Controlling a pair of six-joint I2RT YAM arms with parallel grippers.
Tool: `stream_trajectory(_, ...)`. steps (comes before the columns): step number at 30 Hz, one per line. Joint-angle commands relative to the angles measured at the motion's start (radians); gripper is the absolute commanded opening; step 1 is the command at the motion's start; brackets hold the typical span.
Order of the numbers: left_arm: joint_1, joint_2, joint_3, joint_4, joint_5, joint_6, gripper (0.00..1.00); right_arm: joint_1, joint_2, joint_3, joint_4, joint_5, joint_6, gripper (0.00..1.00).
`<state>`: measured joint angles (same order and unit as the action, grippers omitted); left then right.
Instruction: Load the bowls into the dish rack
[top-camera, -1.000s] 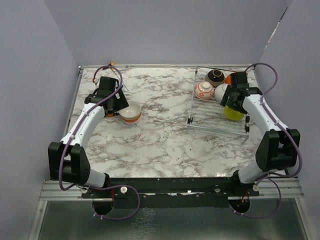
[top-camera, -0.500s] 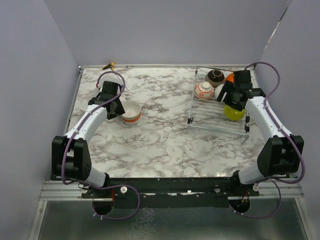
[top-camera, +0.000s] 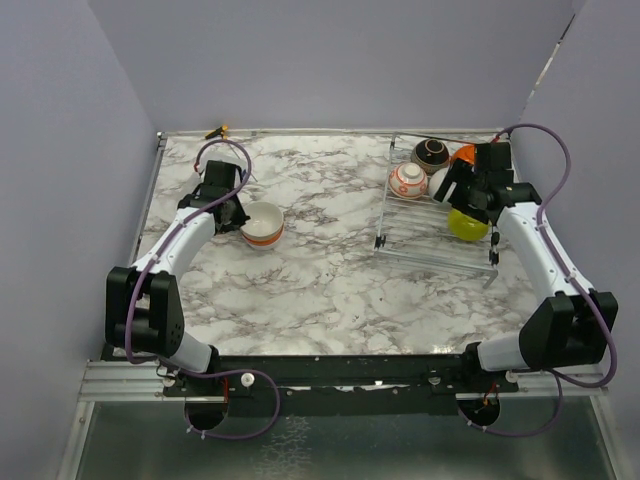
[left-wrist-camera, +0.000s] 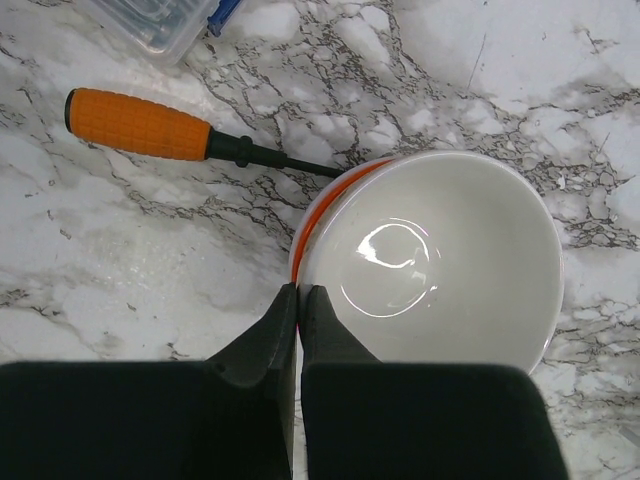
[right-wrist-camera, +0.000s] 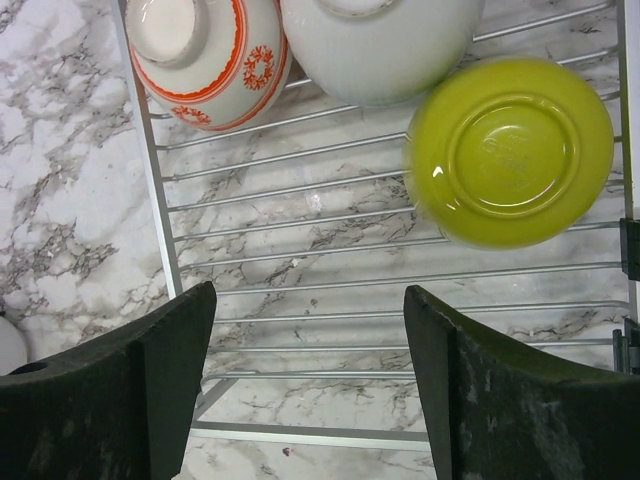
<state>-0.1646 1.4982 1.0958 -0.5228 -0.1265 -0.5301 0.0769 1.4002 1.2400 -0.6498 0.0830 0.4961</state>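
As seen from the left wrist camera, finds the left gripper (left-wrist-camera: 299, 292) pinched shut on the near rim of the white bowl nested in an orange-lined one (left-wrist-camera: 450, 260): one finger outside the wall, the other over the glossy inside, barely a slit between them. Holds that bowl mouth up, in or just above the orange-lined one; cannot tell which. Places it, from the top camera, left of the table's middle and well apart from the dish rack (top-camera: 430, 247). Just beyond the bowl: a screwdriver (left-wrist-camera: 140, 125) with an orange handle, lying flat, its dark shaft running in behind the bowl's far rim. Farther off, at the edge of the wrist view: the corner of a clear plastic box (left-wrist-camera: 150, 25).

Over on the far right of the table: the right gripper (top-camera: 460, 197) above the rack, spread wide, with only wire bars and marble between the fingers (right-wrist-camera: 150, 380). Looks straight down on bare bars of the rack. Beyond the fingertips, in the rack: the lime green bowl (right-wrist-camera: 510, 150) bottom up on the right; the plain white bowl (right-wrist-camera: 380, 40) close against it; the white bowl with an orange pattern (right-wrist-camera: 205, 60) bottom up at the left rail, close beside the white one. At the rack's far end, from the top camera: the dark brown bowl (top-camera: 431, 153) and, partly hidden behind the right arm, an orange bowl (top-camera: 462, 155).
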Motion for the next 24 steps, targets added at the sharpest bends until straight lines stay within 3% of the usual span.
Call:
stream_trajectory(1, 0.005, 0.005, 0.015, 0.017, 0.072, 0.002, 0.0, -0.005, -0.035, -0.023, 0.021, -0.051, -0.012, 0.8)
stream_trajectory(6, 0.005, -0.024, 0.088, 0.018, 0.101, -0.004, 0.0, -0.004, -0.06, -0.033, 0.044, -0.116, -0.009, 0.8)
stream_trajectory(12, 0.005, -0.092, 0.151, 0.054, 0.031, 0.017, 0.0, -0.005, -0.105, -0.058, 0.108, -0.16, -0.014, 0.79)
stream_trajectory(17, 0.005, -0.123, 0.186, 0.061, 0.075, 0.012, 0.0, -0.005, -0.117, -0.054, 0.136, -0.199, -0.008, 0.79)
stream_trajectory(24, 0.003, -0.095, 0.217, 0.119, 0.365, -0.086, 0.0, -0.003, -0.116, -0.127, 0.293, -0.476, 0.13, 0.83)
